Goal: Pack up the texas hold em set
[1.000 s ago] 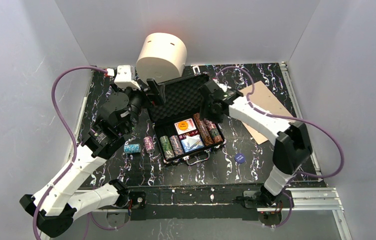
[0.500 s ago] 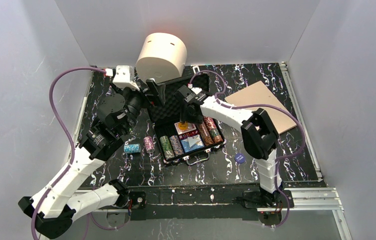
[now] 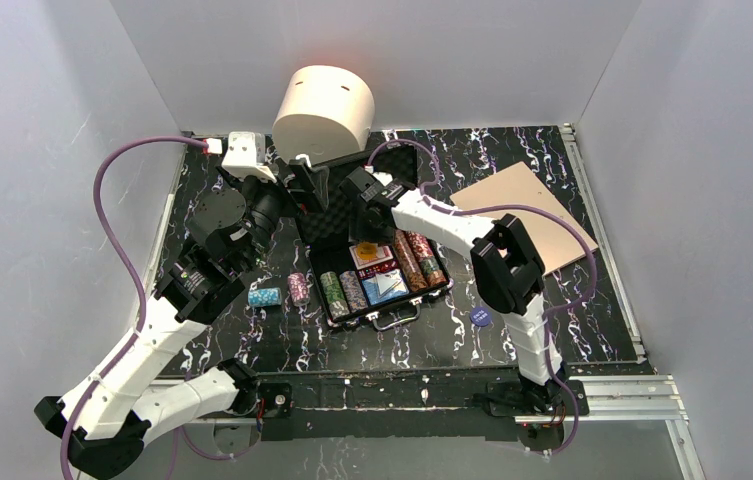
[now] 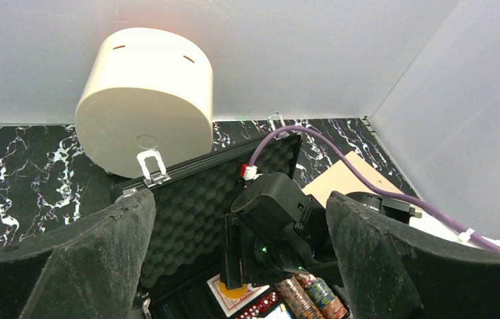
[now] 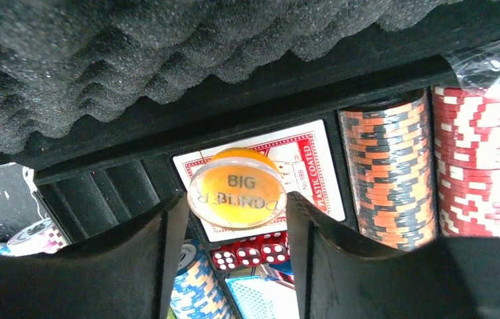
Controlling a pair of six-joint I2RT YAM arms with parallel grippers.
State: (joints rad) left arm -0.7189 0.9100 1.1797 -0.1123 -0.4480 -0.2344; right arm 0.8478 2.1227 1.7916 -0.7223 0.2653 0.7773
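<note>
Two loose chip stacks (image 3: 298,289) lie left of the case (image 3: 372,314), not yet packed. Farther back, the left gripper (image 3: 309,185) hangs with its fingers wide apart at the left edge of the lid (image 4: 187,199), I'd guess to stop it dropping shut. The case sits open mid-table, with chips, deck (image 5: 300,163) and dice (image 5: 253,254) already slotted in. The right gripper (image 5: 237,199) reaches inside, letting go of the button (image 5: 237,188) just over the deck, probably to set it down there. Further right lie a blue disc (image 3: 481,317) and a board (image 3: 542,215). The table (image 3: 452,345) is black and marbled, a cream cylinder (image 3: 324,110) stands behind the lid, and plain white walls close it in.
</note>
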